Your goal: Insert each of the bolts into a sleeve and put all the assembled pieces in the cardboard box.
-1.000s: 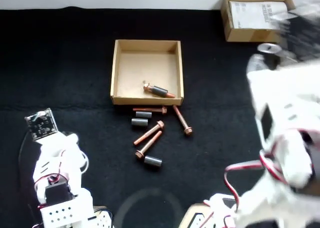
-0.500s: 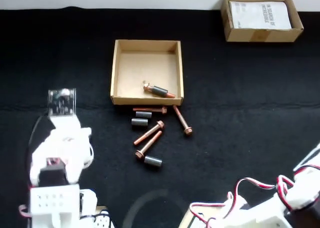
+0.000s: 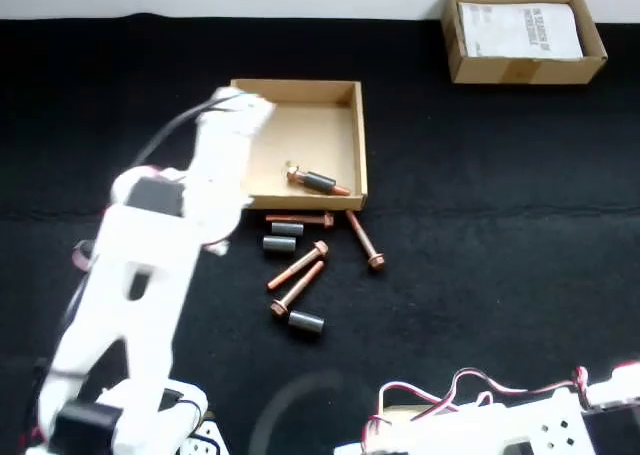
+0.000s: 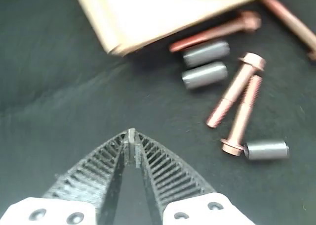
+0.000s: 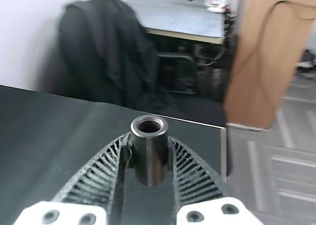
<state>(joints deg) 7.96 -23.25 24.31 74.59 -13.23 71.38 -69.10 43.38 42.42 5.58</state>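
Note:
The cardboard box (image 3: pixel 293 95) lies open mid-table with one assembled bolt and sleeve (image 3: pixel 318 182) inside. Just in front of it lie several copper bolts (image 3: pixel 297 265) and three grey sleeves (image 3: pixel 279 244). My left arm (image 3: pixel 150 245) stretches up beside the box's left wall. My left gripper (image 4: pixel 131 142) is shut and empty, above bare cloth off the box corner (image 4: pixel 113 32), with sleeves (image 4: pixel 204 75) and bolts (image 4: pixel 234 89) beyond it. My right gripper (image 5: pixel 148 158) is shut on a grey sleeve (image 5: pixel 148 151), hollow end outward, facing the room off the table.
A second cardboard box (image 3: pixel 470 65) holding a printed sheet sits at the far right corner. The right arm's base and cables (image 3: pixel 500 425) lie along the near edge. Black cloth (image 3: pixel 500 225) covers the table; a chair with a dark coat (image 5: pixel 103 52) stands beyond it.
My left arm has risen from the near left corner and swung up toward the box. The right arm has dropped from the right side of the high view to the near edge.

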